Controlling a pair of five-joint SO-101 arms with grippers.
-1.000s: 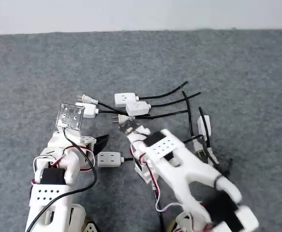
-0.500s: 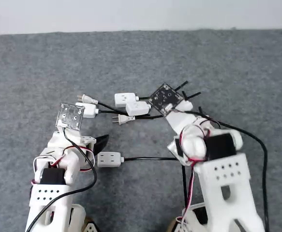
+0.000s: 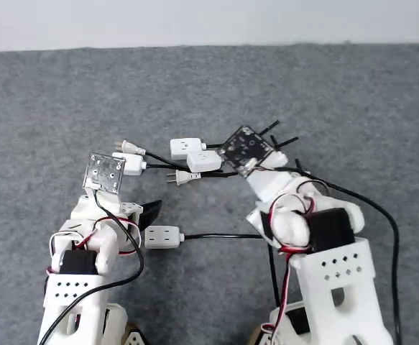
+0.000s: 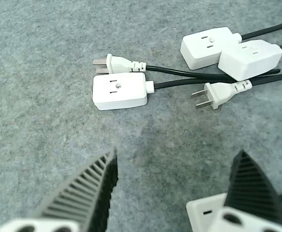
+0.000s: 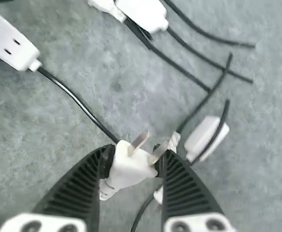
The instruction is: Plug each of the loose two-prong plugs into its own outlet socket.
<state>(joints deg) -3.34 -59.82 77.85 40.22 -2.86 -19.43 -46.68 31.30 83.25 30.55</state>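
Note:
My right gripper (image 5: 131, 181) is shut on a white two-prong plug (image 5: 127, 164), held above the carpet with its prongs pointing away from the wrist. Its black cord trails back toward me; a white socket (image 5: 10, 41) (image 3: 162, 236) lies near my left arm. My left gripper (image 4: 172, 186) stands open over bare carpet, that socket (image 4: 206, 215) by one fingertip. Ahead of it lie a loose plug (image 4: 112, 63), a white socket (image 4: 119, 90), a second loose plug (image 4: 218, 94) and two more sockets (image 4: 206, 46), (image 4: 249, 58). The right arm (image 3: 317, 244) stands right of these.
Black cords (image 3: 256, 136) fan out to the right from the sockets. Another white socket (image 5: 206, 133) lies under the right gripper among crossing cords. Grey carpet (image 3: 65, 100) spreads on all sides, with a pale wall at the far edge.
The right arm has swung from low centre to upright on the right, over the right-hand cords and socket. It has barely shifted in the last half second. The left arm is unmoved.

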